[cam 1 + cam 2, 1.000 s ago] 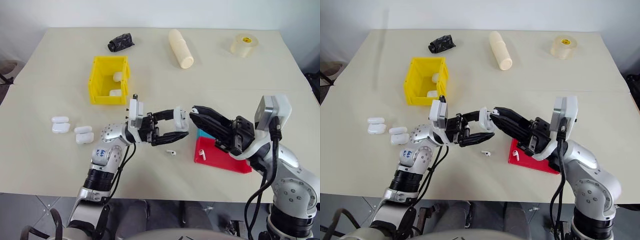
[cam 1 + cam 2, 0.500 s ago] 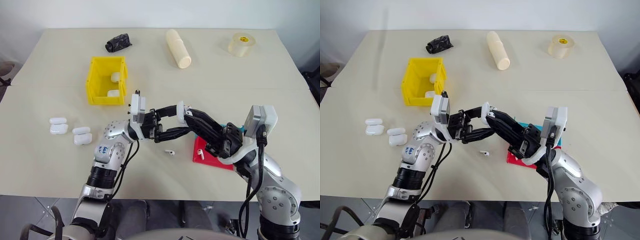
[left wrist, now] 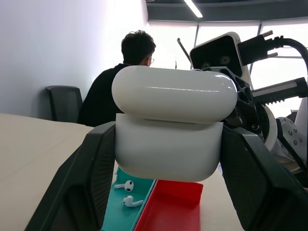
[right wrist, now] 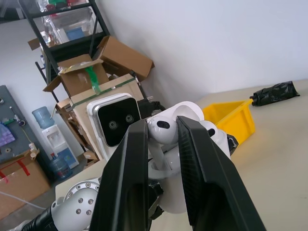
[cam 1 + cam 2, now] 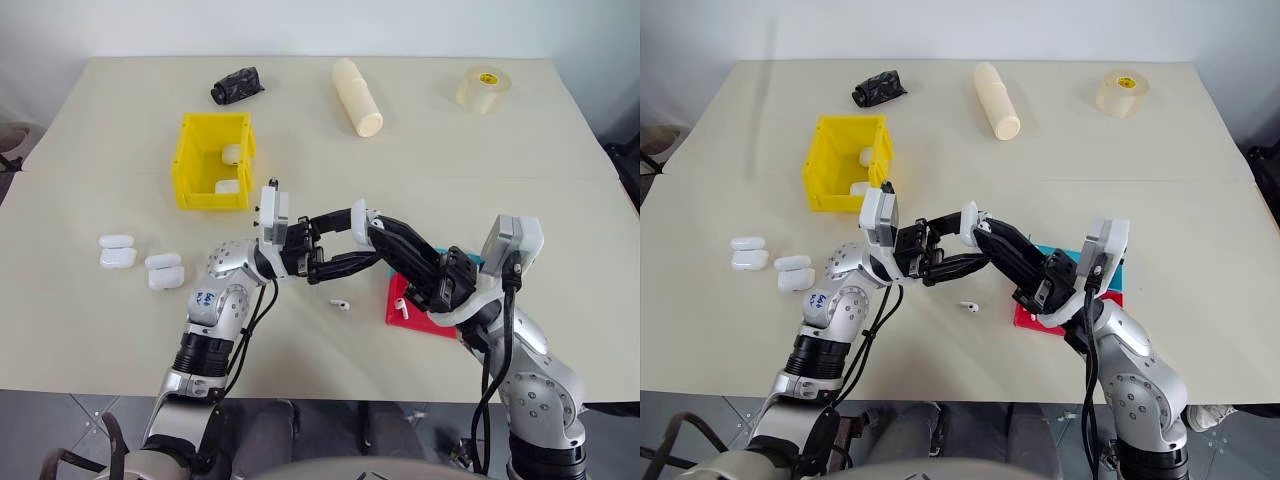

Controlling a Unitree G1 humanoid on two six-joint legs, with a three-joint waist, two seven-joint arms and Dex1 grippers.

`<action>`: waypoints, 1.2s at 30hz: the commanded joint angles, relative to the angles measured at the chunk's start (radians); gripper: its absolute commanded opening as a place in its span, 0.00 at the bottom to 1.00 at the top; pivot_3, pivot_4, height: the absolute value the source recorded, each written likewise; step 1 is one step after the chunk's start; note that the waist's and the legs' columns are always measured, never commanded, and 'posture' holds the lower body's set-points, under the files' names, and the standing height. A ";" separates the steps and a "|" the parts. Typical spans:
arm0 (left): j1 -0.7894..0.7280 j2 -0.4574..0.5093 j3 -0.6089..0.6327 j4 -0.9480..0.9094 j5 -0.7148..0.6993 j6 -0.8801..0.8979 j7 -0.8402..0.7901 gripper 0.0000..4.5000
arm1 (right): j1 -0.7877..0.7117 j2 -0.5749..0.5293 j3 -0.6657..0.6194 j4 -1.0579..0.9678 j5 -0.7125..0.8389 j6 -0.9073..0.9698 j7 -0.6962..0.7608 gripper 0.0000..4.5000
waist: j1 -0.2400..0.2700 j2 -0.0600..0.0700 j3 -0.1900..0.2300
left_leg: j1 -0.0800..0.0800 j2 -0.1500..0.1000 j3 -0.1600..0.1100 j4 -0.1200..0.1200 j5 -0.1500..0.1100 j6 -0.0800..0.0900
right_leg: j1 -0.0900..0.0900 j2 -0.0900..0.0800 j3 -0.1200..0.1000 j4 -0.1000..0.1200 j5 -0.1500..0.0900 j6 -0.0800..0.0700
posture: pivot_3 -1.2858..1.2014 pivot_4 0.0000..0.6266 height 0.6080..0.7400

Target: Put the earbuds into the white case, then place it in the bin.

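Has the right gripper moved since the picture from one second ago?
Yes. The right gripper has moved only slightly, staying close to the white case held by the left gripper.

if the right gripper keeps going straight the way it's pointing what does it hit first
The white case held by the left gripper. The right gripper, shut on an earbud, points right at the case and looks nearly on it; whether they touch is unclear.
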 commanded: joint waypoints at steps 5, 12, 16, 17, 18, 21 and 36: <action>-0.029 -0.019 0.032 -0.050 -0.053 0.008 0.019 0.63 | 0.035 -0.016 0.025 0.011 0.047 0.026 0.001 0.32 | 0.000 0.000 0.000 | 0.000 0.000 0.000 0.000 0.000 0.000 | 0.000 0.000 0.000 0.000 0.000 0.000 | 0.52 0.24 1.00; -0.022 -0.014 0.030 -0.057 -0.054 0.012 0.003 0.63 | 0.017 -0.052 0.003 0.006 0.048 0.019 0.023 0.85 | 0.001 0.000 0.000 | 0.000 0.000 0.000 0.000 0.000 0.000 | 0.000 0.000 0.000 0.000 0.000 0.000 | 0.52 0.24 1.00; -0.015 0.012 0.028 -0.049 -0.019 -0.003 0.014 0.63 | 0.025 -0.118 -0.055 -0.006 0.057 0.032 0.025 0.99 | 0.001 0.000 0.000 | 0.000 0.000 0.000 0.000 0.000 0.000 | 0.000 0.000 0.000 0.000 0.000 0.000 | 0.52 0.24 1.00; -0.014 0.028 0.029 -0.044 0.000 -0.013 0.019 0.63 | 0.037 -0.153 -0.087 -0.009 0.073 0.045 0.030 0.99 | 0.001 0.000 0.000 | 0.000 0.000 0.000 0.000 0.000 0.000 | 0.000 0.000 0.000 0.000 0.000 0.000 | 0.52 0.24 1.00; -0.014 0.054 0.028 -0.038 0.028 -0.011 0.030 0.63 | 0.048 -0.188 -0.123 -0.009 0.082 0.051 0.035 0.99 | 0.001 0.000 0.000 | 0.000 0.000 0.000 0.000 0.000 0.000 | 0.000 0.000 0.000 0.000 0.000 0.000 | 0.52 0.24 1.00; -0.022 0.152 -0.007 -0.003 0.158 -0.053 0.049 0.63 | 0.072 -0.305 -0.191 -0.006 0.083 0.088 0.056 0.90 | 0.001 0.000 0.000 | 0.000 -0.001 0.000 0.000 0.000 0.000 | 0.000 0.000 0.000 0.000 0.000 0.000 | 0.52 0.24 1.00; -0.095 0.246 -0.217 -0.018 0.415 -0.048 0.058 0.63 | -0.320 -0.421 0.098 0.007 -0.039 0.334 -0.036 0.01 | 0.003 0.000 0.000 | -0.001 0.001 0.000 -0.001 0.000 0.001 | 0.000 -0.001 0.000 -0.001 0.000 0.000 | 0.52 0.24 1.00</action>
